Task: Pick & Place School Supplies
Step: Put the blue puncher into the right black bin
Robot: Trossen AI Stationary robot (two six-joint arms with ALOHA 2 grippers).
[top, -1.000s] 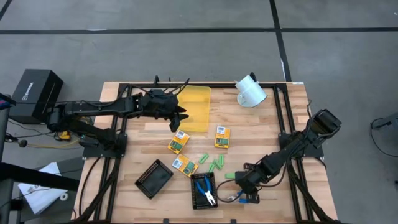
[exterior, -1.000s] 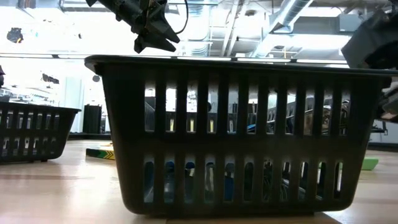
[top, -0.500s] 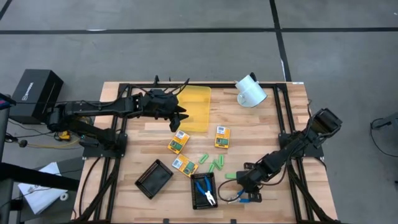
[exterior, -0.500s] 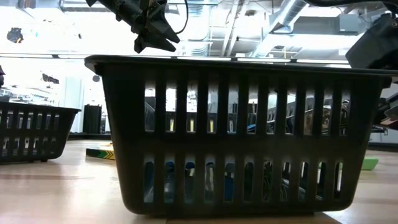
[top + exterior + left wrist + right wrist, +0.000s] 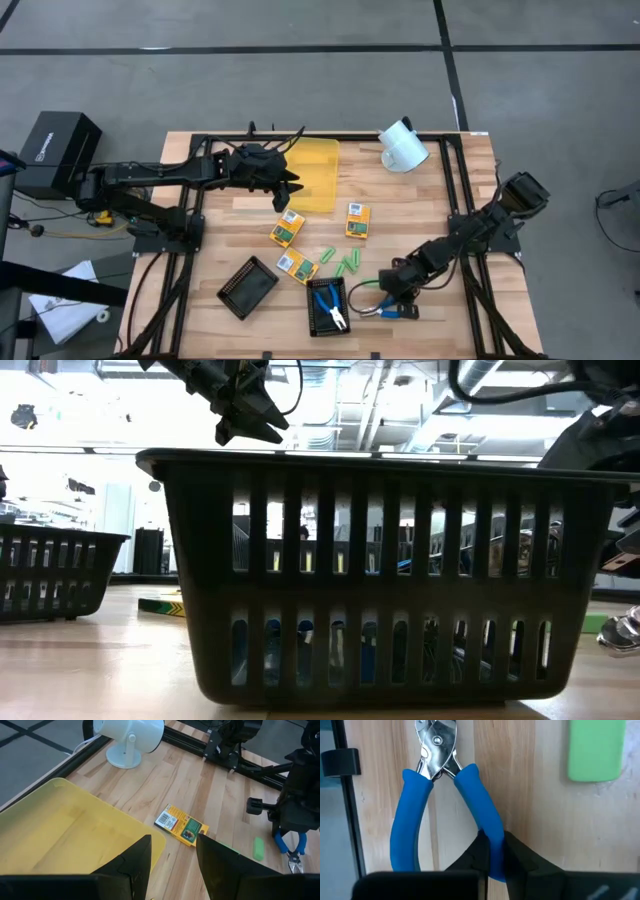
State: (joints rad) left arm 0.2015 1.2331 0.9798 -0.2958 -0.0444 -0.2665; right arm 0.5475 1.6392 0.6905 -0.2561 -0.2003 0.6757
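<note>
— Right gripper (image 5: 491, 851)?
— Low at the near right part of the wooden surface (image 5: 420, 200), fingers (image 5: 517, 855) pinched on one blue handle of a pair of pliers-like tools (image 5: 442, 805). Tool lying flat on the wood, metal nose pointing away from the wrist, second handle free. Seen from above just right of the black tray (image 5: 328, 305), under the right gripper (image 5: 392, 297).
— Anything beside it?
— A light-green block (image 5: 596, 751) close by on the wood, apart from the tool.
— Left gripper (image 5: 288, 188)?
— Held above the left edge of the translucent yellow bin (image 5: 312, 172), at the far left of the surface. Fingers (image 5: 131, 862) spread apart, nothing between them.
— Other supplies?
— Three yellow-orange printed boxes: one (image 5: 288, 229) just in front of the bin, one (image 5: 358, 220) to its right, one (image 5: 296, 266) nearer, beside the tray. Small cluster of light-green sticks (image 5: 340, 262) between the boxes and the right gripper. Second blue-handled tool (image 5: 330, 304) lying inside the black tray.
— More trays?
— Another black tray (image 5: 247, 286) to the left, tilted relative to the first; contents not discernible.
— From table height?
— Mostly the slatted wall of the black tray (image 5: 380, 570), filling the view; left arm's fingertips visible above its rim.
— Elsewhere?
— White lamp-like object (image 5: 403, 147) at the far edge of the surface, right of the bin.
</note>
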